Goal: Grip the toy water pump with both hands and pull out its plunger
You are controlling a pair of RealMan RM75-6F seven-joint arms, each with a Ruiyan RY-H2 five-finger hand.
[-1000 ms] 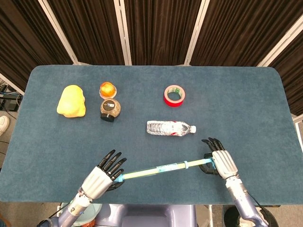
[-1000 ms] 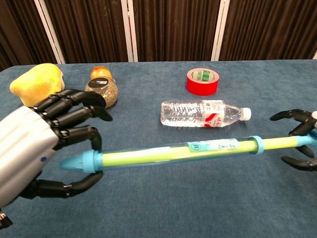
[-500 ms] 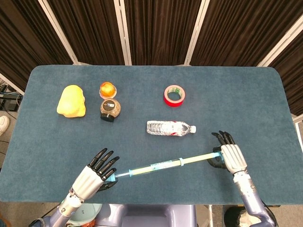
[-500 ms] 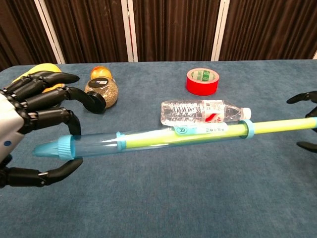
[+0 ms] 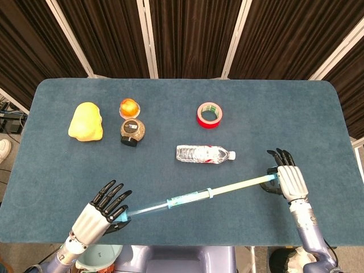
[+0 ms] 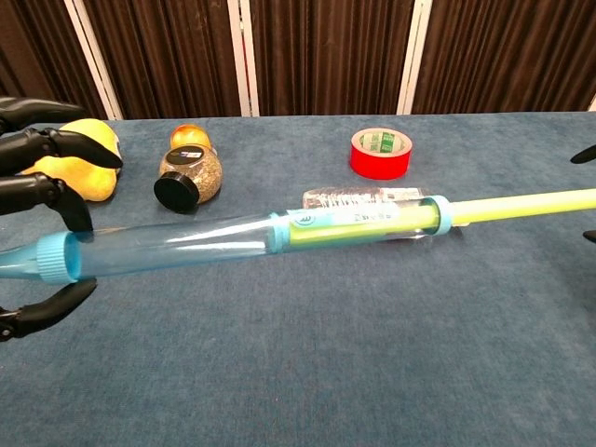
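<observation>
The toy water pump (image 5: 170, 202) is held up above the front part of the surface (image 5: 51, 165), its long axis running from lower left to upper right across the head view. The clear blue barrel (image 6: 168, 247) is gripped at its nozzle end by the left robot hand (image 5: 102, 207), whose fingers are curled around it. The yellow-green plunger (image 5: 239, 185) is drawn well out of the barrel, and its far end is held by the right robot hand (image 5: 290, 182), with fingers closed about the handle. In the chest view the dark fingers of the left hand and only dark fingertips of the right hand show at the frame edges.

The relation that matters is that the two hands lie at opposite ends of one straight line, well apart, with the barrel's collar (image 6: 440, 214) between them. The plunger appears largely withdrawn, though part of it is seen inside the barrel. Any further pull is judged to have to follow this same axis, away from the left hand; a sideways pull could bend or bind the rod.

A water bottle (image 5: 205, 153) lies behind the pump, beyond it a roll of red tape (image 5: 209, 115), a jar (image 5: 132, 131) and a yellow lump (image 5: 86, 121).
</observation>
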